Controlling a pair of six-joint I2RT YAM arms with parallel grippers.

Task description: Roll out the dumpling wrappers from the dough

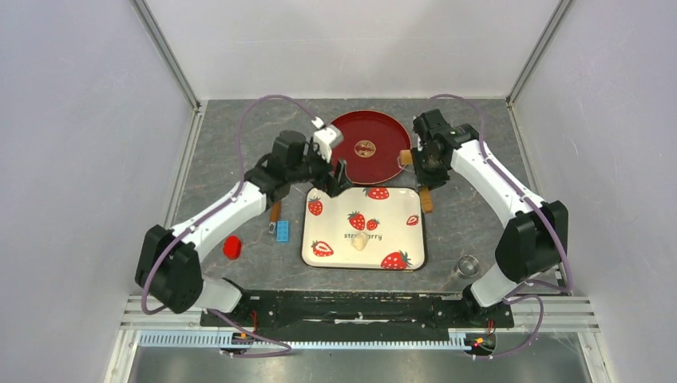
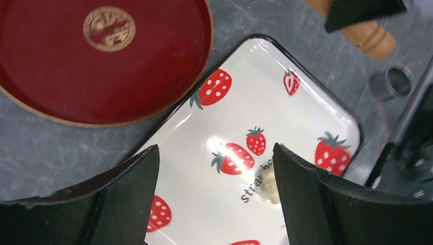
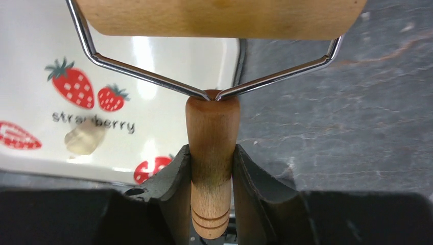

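Right gripper (image 3: pixel 212 166) clamped on wooden roller (image 3: pixel 213 127) handle; left gripper (image 2: pixel 215 155) wide open, empty. Dough (image 1: pixel 361 242) lump on strawberry tray (image 1: pixel 335 227) unrolled; no wrappers made yet.

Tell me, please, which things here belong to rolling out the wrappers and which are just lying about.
For the job: dough on the strawberry tray; wooden roller in the right gripper; probably the red plate and small metal ring.
Lying about: red round piece; blue block.
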